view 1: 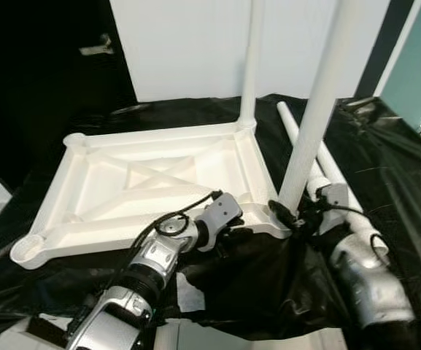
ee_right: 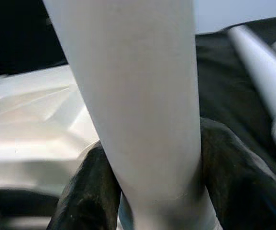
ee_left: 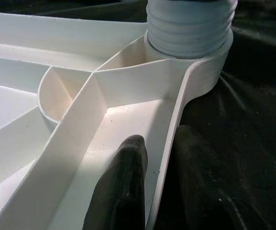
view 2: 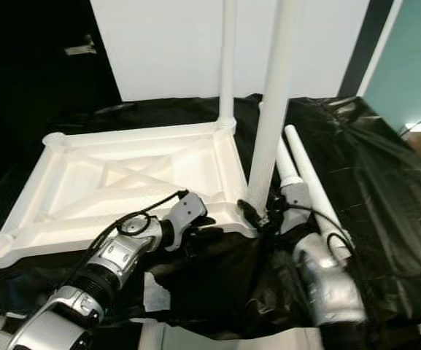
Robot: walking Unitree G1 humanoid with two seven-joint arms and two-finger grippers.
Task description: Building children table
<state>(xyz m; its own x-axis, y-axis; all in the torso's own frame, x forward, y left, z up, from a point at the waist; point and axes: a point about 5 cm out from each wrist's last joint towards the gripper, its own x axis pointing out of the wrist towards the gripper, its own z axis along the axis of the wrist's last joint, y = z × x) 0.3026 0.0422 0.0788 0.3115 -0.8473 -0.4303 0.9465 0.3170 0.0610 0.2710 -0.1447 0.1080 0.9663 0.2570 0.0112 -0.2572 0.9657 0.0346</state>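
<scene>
White moulded plastic is being shown everywhere here: the upturned white plastic children's tabletop [view 1: 152, 186], ribbed underside facing up, is being rested on a black plastic sheet [view 1: 385, 168] spread over the work surface. Two round white plastic legs are being seen standing upright in its corner sockets on the robot's right side, the far leg [view 1: 250, 62] at the back corner and the near leg [view 1: 319, 106] at the front corner. The near leg is being clasped low down, just above its socket, by the right gripper [view 1: 292, 216]; in the right wrist view its two black fingers [ee_right: 92, 191] are being pressed against either side of the white tube, closed onto it. The left gripper [view 1: 232, 235] is being held at the tabletop's front rim, just beside that same corner. In the left wrist view one black finger [ee_left: 123, 187] is being laid inside the tray wall and the other outside it, so the thin white rim is being straddled and pinched between them, with the threaded foot of the near leg [ee_left: 190, 24] being seen seated in the socket ahead. Two more loose white legs [view 1: 319, 157] are being left lying flat on the black sheet, side by side, to the right of the tabletop and near the right arm. An empty round socket [view 1: 28, 251] is being shown at the front left corner, and another [view 1: 76, 140] at the back left corner. A white wall panel [view 1: 188, 44] is being seen standing behind the sheet.
</scene>
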